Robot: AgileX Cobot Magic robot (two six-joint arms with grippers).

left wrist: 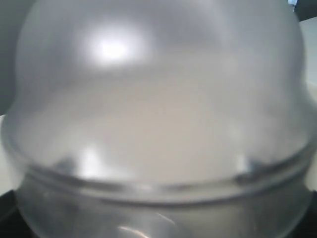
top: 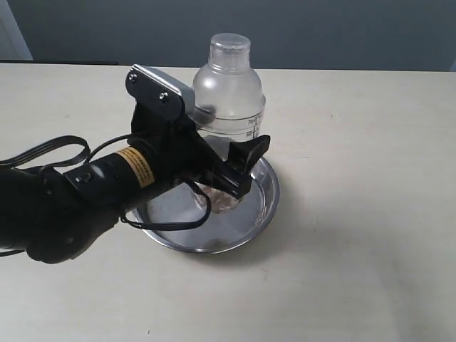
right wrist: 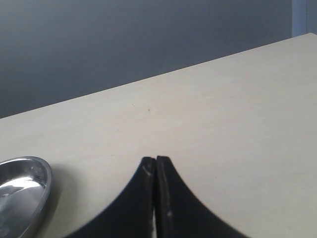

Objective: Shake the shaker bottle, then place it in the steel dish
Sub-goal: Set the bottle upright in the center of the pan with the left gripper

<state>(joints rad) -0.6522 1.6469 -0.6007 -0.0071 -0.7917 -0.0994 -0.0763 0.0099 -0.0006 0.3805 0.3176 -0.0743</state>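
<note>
The shaker bottle is upright, its domed top and small cap above my left arm. Its lower part with the brown and white grains is over the steel dish. Whether the base rests on the dish floor I cannot tell. My left gripper is shut on the bottle's body, with the near finger across its front. The frosted bottle fills the left wrist view and hides most of the fingers. My right gripper is shut on nothing above the table, with the dish's edge beside it.
The pale wooden table stretches to the right of the dish. A black cable loops from the left arm over the table on the left. A dark grey wall runs behind the table.
</note>
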